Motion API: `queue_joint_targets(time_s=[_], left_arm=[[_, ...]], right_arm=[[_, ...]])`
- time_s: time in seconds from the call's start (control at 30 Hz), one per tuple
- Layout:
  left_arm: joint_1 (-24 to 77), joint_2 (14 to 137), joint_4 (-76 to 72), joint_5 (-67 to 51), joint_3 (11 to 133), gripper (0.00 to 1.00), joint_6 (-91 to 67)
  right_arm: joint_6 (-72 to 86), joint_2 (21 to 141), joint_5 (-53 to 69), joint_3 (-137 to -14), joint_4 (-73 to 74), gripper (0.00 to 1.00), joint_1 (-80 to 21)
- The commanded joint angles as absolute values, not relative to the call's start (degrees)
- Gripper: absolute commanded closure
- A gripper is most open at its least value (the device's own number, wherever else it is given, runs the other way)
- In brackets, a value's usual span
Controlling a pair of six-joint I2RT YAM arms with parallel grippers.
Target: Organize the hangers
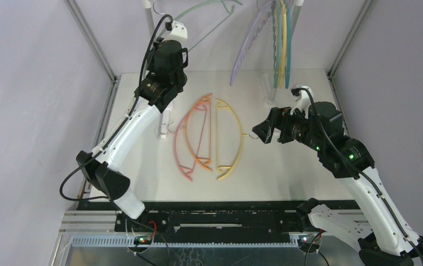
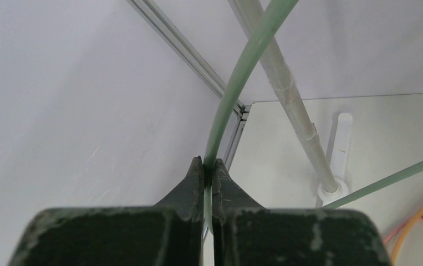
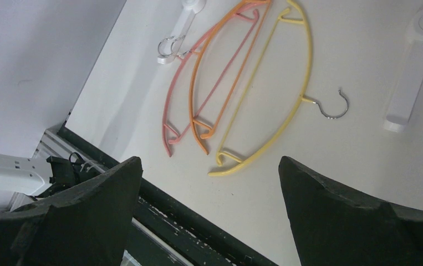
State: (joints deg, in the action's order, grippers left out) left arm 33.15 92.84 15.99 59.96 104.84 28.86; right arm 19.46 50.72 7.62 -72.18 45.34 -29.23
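My left gripper (image 1: pixel 171 23) (image 2: pixel 209 166) is raised at the back left, shut on the thin bar of a pale green hanger (image 1: pixel 209 11) (image 2: pixel 237 83). Three hangers lie flat mid-table: pink (image 1: pixel 178 149) (image 3: pixel 170 102), orange (image 1: pixel 195 141) (image 3: pixel 194 83) and yellow (image 1: pixel 238 136) (image 3: pixel 304 72). The yellow one's metal hook (image 3: pixel 334 108) points right, toward my right gripper (image 1: pixel 261 132) (image 3: pixel 209 163). That gripper hovers open above the table with nothing between its fingers. Lilac (image 1: pixel 248 50), yellow (image 1: pixel 280 44) and teal (image 1: pixel 288 47) hangers hang from the rail at the back right.
The rail's white post (image 2: pixel 292 94) rises beside the green hanger. Its white feet (image 1: pixel 164 123) (image 3: pixel 411 83) rest on the table left and right of the flat hangers. A black strip (image 3: pixel 198 221) runs along the table's near edge. Grey walls enclose both sides.
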Motion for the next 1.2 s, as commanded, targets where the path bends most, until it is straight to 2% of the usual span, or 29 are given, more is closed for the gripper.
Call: queue_joint_targets(time_s=[0.0,0.5,0.9,1.1,1.13,1.17], left_arm=[[32.3,93.8,12.6,57.9,109.7,1.0,25.4],[31.9,96.9,12.2,57.3,113.8,1.0,28.8],[30.9,104.8,26.1,50.8,121.0,1.0,23.0],[30.9,107.2,28.5,48.3,123.2,1.0,20.4],[30.9,107.2,29.0,46.9,123.6,0.97,19.7],[30.9,107.2,29.7,45.5,124.0,0.83,18.8]], right_arm=[[19.6,49.8,6.6,-74.4,43.2,0.0,-28.8],[19.2,50.3,7.6,-73.9,43.1,0.0,-27.8],[18.3,50.8,9.0,-73.9,43.6,0.0,-26.8],[18.4,51.1,9.5,-73.9,43.6,0.0,-26.5],[18.4,51.1,9.5,-73.9,43.6,0.0,-26.5],[18.4,51.2,9.3,-73.9,43.7,0.0,-26.5]])
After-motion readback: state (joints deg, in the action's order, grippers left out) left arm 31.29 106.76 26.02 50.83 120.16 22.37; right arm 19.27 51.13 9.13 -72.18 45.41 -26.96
